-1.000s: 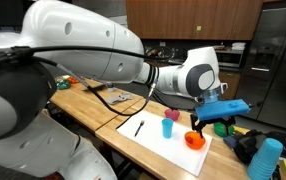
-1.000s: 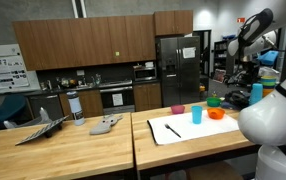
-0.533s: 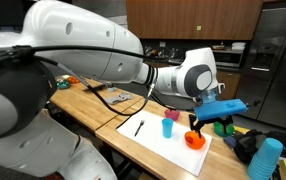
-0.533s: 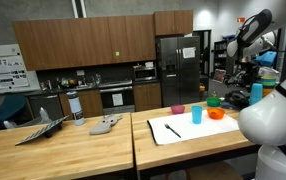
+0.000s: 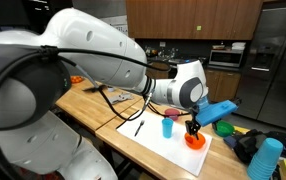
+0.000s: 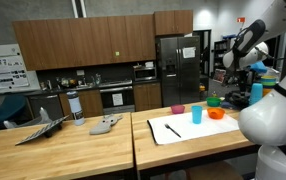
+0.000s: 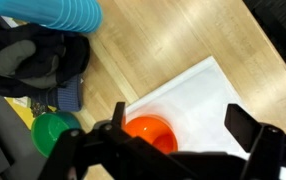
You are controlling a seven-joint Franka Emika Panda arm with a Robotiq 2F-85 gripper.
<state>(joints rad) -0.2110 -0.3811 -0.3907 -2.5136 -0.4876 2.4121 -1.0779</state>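
The gripper [image 5: 193, 127] is seen spread wide, with nothing held between the jaws. It is hung just over the orange bowl [image 5: 195, 141], which is set at a corner of the white mat [image 5: 153, 143]. In the wrist view the orange bowl is framed between the fingers [image 7: 245, 128], nearer one side, and a green bowl [image 7: 49, 133] is spotted just off the mat. A blue cup [image 5: 167, 128] and a pink cup [image 5: 173, 116] are stood near, and a marker [image 5: 139, 128] is laid on the mat.
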